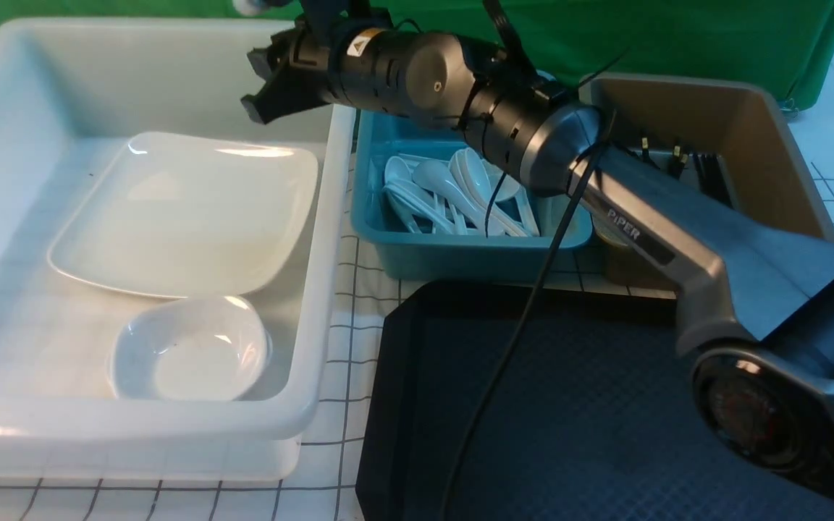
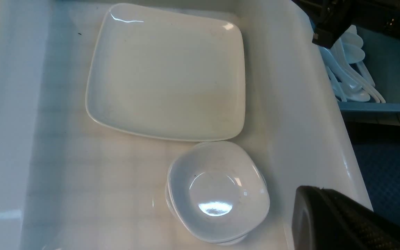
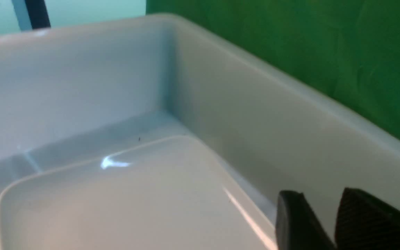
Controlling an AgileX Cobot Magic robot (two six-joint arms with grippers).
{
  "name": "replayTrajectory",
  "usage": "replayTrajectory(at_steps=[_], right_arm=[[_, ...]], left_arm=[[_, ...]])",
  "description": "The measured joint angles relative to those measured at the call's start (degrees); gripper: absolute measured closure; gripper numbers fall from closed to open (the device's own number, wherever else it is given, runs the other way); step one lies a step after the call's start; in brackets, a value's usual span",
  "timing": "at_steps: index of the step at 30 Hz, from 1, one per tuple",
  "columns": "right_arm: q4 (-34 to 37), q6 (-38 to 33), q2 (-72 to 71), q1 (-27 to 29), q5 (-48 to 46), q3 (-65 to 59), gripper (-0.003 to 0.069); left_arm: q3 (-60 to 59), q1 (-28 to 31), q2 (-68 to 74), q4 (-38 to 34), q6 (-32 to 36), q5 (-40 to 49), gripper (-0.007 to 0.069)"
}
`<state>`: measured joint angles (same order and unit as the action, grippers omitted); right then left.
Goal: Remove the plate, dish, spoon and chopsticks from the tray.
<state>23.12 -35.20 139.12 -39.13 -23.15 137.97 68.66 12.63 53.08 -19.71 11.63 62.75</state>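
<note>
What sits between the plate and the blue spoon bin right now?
Only the white tub's side wall separates the plate from the blue bin, seen in the front view.

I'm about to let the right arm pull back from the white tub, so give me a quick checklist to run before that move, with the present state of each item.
1. Plate lies flat on the floor of the white tub: ok.
2. Right gripper holds nothing; a narrow gap shows between its fingers: ok.
3. Small dish sits in the tub on the near side of the plate: ok.
4. Tray shows no tableware on its visible surface; the right arm hides part of it: cannot tell.
5. Spoons lie in the blue bin: ok.
6. Chopsticks in the brown bin: dark sticks show there, but partly hidden: cannot tell.
</note>
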Motion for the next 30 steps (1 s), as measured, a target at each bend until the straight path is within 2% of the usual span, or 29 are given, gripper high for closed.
replayTrajectory(at_steps=[3, 4, 6, 9, 12, 13, 16, 17, 19, 20, 22, 25, 26, 30], right_arm=[[-6.31, 8.58, -4.54, 0.21, -11.44, 0.00, 0.0621], [-8.49, 11.46, -6.68, 0.40, -15.82, 0.00, 0.0636], [-11.13, 13.96, -9.38, 0.86, -21.06, 0.00, 0.0644], [-17.58, 17.22, -16.54, 3.18, -35.09, 0.12, 0.0650], [-20.06, 19.14, -21.36, 6.26, -42.82, -0.40, 0.0650], [-20.99, 20.57, -25.17, 9.09, -44.84, -2.34, 0.0650], [-21.48, 21.98, -31.41, 13.45, -45.58, -7.92, 0.0650], [-21.48, 22.27, -34.70, 15.51, -45.69, -11.65, 0.0650], [-21.48, 22.73, -38.31, 17.64, -45.82, -16.02, 0.0652], [-21.48, 23.05, -43.60, 20.66, -45.94, -23.30, 0.0654], [-21.53, 23.11, -50.34, 24.33, -45.00, -30.51, 0.0654], [-21.96, 23.61, -64.62, 30.58, -37.51, -46.97, 0.0654], [-21.96, 23.75, -65.57, 30.93, -36.81, -48.05, 0.0654], [-22.04, 25.94, -86.21, 36.28, -19.78, -71.02, 0.0651]], left_arm=[[0.07, 0.00, 1.17, 0.27, 0.00, 0.31, 0.0627], [0.07, 0.00, 1.81, 0.08, 0.13, 0.44, 0.0627], [0.07, 0.00, 2.57, -0.76, 0.70, 0.54, 0.0627], [0.07, -1.63, 5.78, -2.80, 3.41, 0.48, 0.0627], [0.07, -5.20, 8.16, -2.07, 3.51, 0.29, 0.0627], [0.07, -8.88, 9.58, -0.52, 2.91, 0.00, 0.0627], [0.07, -16.61, 11.64, 4.25, 1.49, -0.18, 0.0627], [0.07, -21.08, 12.25, 7.05, -0.03, -0.31, 0.0627], [0.07, -24.13, 12.52, 9.56, -1.10, -0.71, 0.0627], [0.07, -28.87, 12.49, 11.70, -1.97, -2.20, 0.0627], [0.07, -32.61, 11.92, 12.51, -2.09, -4.11, 0.0627], [0.07, -37.08, 10.05, 12.11, -2.09, -7.21, 0.0627], [0.07, -37.29, 9.91, 12.11, -2.09, -7.31, 0.0627], [-0.87, -39.10, 6.30, 11.92, -2.09, -9.35, 0.0627]])
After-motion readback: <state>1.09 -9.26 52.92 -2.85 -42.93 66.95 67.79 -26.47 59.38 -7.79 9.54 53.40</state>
